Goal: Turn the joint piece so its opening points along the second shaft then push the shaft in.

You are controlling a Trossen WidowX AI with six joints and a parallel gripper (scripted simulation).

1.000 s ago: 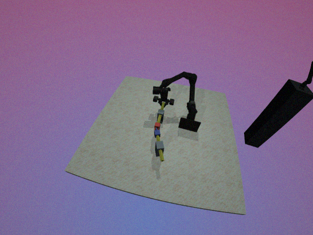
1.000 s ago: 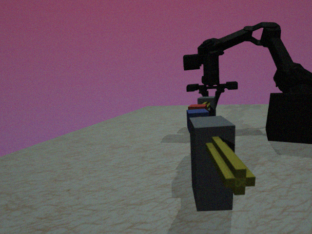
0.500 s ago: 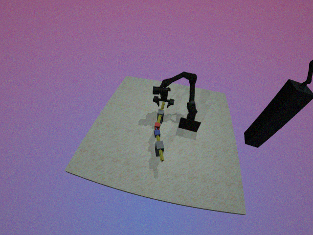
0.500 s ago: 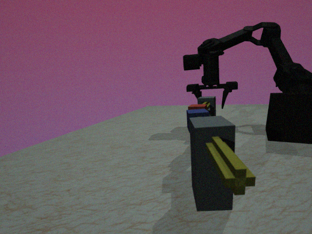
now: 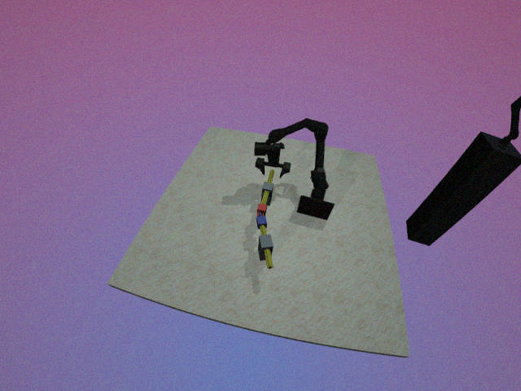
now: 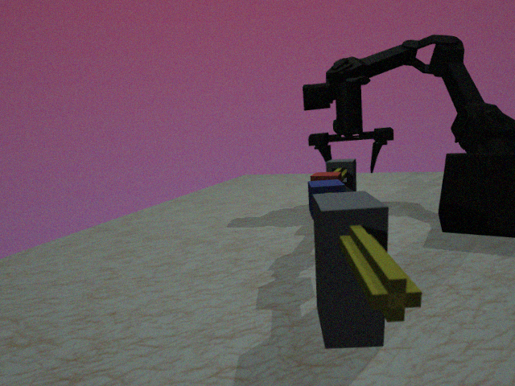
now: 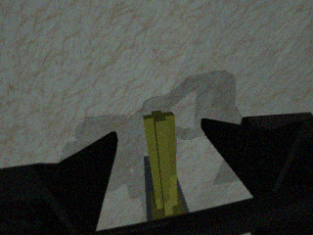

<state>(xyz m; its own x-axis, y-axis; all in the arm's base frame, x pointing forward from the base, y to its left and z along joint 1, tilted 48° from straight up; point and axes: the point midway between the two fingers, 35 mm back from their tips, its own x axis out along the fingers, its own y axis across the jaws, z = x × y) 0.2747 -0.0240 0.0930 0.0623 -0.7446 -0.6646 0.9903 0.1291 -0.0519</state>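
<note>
Depth is compressing in my exterior view, but from above I'm seeing, leftmost, the red joint piece [image 5: 261,208] [image 6: 326,176] sitting between the blue piece [image 5: 261,221] [image 6: 325,186] and the far yellow shaft [image 5: 271,174] [image 7: 167,162]; perhaps they're meeting, though it's too small to be sure. Rightward, my gripper [image 5: 272,174] [image 6: 351,166] [image 7: 159,128] is standing wide and holding nothing; only the wrist view is showing the shaft's end closely, between the parted fingers.
</note>
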